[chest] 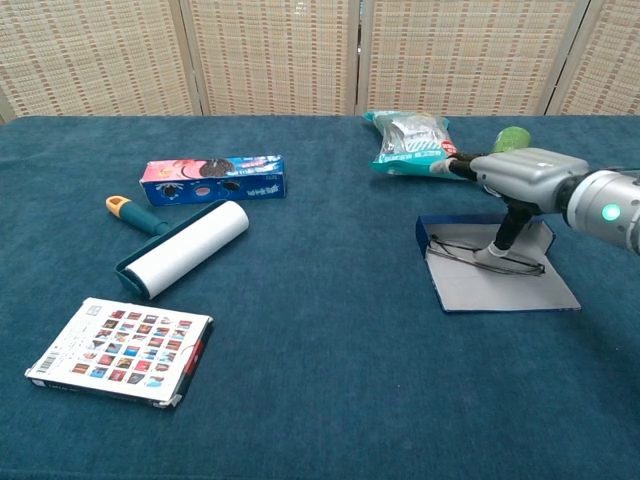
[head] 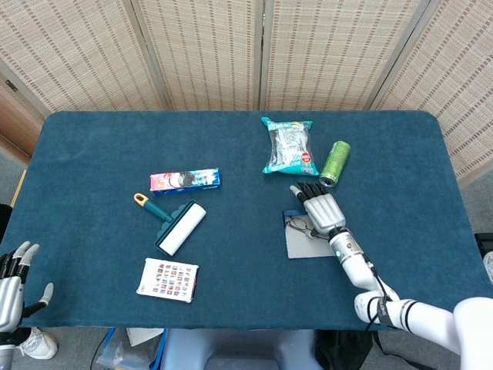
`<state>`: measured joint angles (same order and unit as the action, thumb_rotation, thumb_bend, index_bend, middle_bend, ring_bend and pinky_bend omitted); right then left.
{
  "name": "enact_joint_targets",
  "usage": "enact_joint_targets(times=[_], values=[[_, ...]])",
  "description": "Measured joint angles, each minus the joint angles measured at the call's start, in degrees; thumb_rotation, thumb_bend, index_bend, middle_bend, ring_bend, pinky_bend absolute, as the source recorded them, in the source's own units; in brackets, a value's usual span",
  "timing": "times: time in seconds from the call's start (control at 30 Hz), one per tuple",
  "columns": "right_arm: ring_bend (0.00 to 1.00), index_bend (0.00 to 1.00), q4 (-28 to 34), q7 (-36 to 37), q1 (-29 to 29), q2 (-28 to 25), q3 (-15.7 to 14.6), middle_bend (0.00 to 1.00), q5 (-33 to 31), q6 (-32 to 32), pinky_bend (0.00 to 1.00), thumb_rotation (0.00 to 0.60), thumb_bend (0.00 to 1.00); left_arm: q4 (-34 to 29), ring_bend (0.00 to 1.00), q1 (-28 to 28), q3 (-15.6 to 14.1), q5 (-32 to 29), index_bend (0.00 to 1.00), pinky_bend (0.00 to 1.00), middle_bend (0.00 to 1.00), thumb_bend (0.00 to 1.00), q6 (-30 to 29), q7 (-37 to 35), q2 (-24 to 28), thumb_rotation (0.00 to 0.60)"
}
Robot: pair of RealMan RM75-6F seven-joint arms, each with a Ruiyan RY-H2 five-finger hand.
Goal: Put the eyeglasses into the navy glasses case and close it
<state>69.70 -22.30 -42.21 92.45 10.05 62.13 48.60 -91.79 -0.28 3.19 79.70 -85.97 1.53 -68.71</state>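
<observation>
- Thin dark-framed eyeglasses [chest: 488, 255] lying inside the open navy glasses case [chest: 500, 288], up near its back wall, on the pale grey lining.
- Case flat on the blue cloth table [chest: 320, 380], lid still open, on the right side.
- Right silver robot hand [chest: 520, 180] palm down over the back of the case, fingers stretched out and apart, thumb [chest: 505, 232] pointing down onto the eyeglasses.
- Cannot tell if the thumb only presses the frame or pinches it.
- Left robot hand [head: 11, 281] low at the near left table edge, fingers spread, holding nothing.
- Just behind the right hand: a green can [head: 334, 163] on its side and a teal snack bag [head: 288, 146].
- Well to the left: a blue cookie box [chest: 212, 179], then a white lint roller with a teal and orange handle [chest: 180, 245] just in front of it.
- Nearest the front left: a flat white box with many small coloured pictures [chest: 120, 350].
</observation>
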Motion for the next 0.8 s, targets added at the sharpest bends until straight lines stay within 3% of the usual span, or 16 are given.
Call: enact_joint_targets(times=[0.27, 0.8], values=[[0.00, 0.00, -4.3, 0.9, -3.0, 2.6, 1.8, 0.00, -1.2, -2.2, 0.05, 0.600, 0.04, 0.2, 0.07, 0.1, 0.1, -0.4, 0.10, 0.00, 0.05, 0.35, 0.1, -0.1, 0.0, 0.600], [0.00, 0.00, 2.5, 1.1, 1.3, -3.7, -2.0, 0.00, 1.5, 1.9, 0.05, 0.600, 0.04, 0.2, 0.07, -0.1, 0.0, 0.0, 0.10, 0.00, 0.05, 0.35, 0.3, 0.1, -0.3, 0.600]])
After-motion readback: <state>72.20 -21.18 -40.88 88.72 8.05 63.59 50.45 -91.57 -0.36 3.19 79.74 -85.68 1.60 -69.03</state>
